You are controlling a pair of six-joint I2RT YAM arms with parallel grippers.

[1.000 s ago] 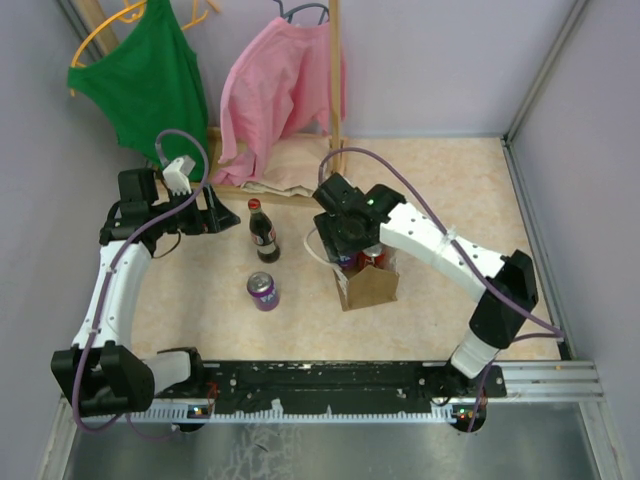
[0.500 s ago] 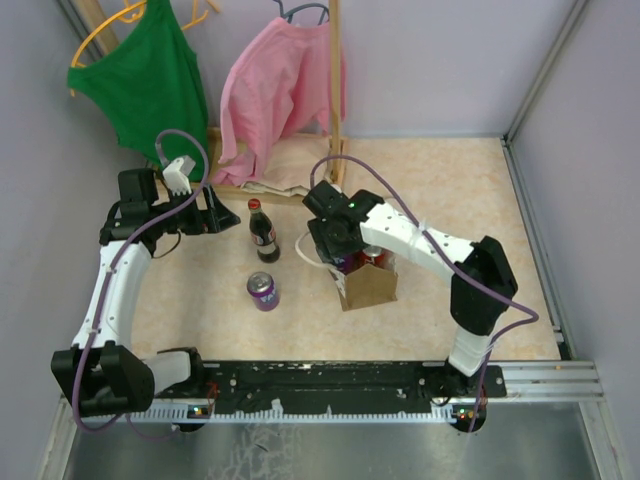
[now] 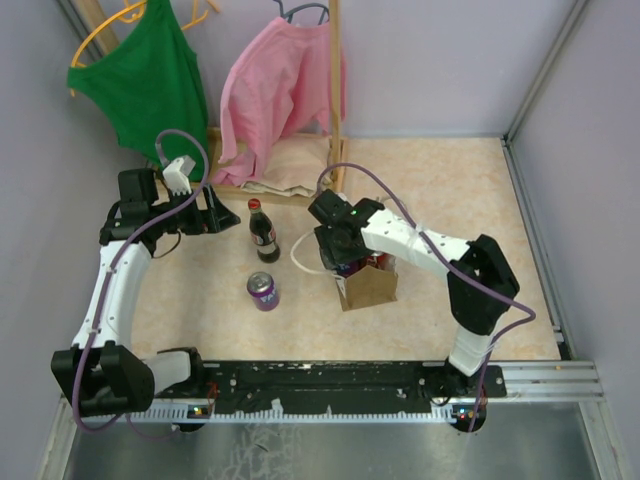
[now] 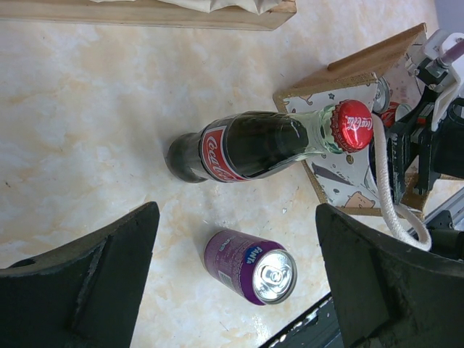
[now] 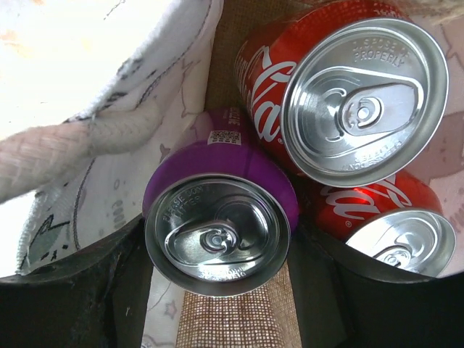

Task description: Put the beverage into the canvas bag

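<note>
Right hand [image 3: 338, 248] sits in the mouth of the canvas bag [image 3: 372, 290], fingers [image 5: 80, 290] pressed against either side of a purple can [image 5: 214, 232]. We note that this can is inside the bag, touching one of two red cola cans [image 5: 355, 109]. The bag stands upright on the worktop [image 3: 450, 180]. Left hand [image 3: 212, 213] has its fingers wide apart and holds nothing. Near it stands a cola bottle [image 4: 254, 141] (red cap on). A Fanta can [image 4: 254, 267] stands near the bottle, apart from the bag.

Shiny metal can [image 5: 214, 235], coarse canvas bag [image 5: 228, 322]
</note>
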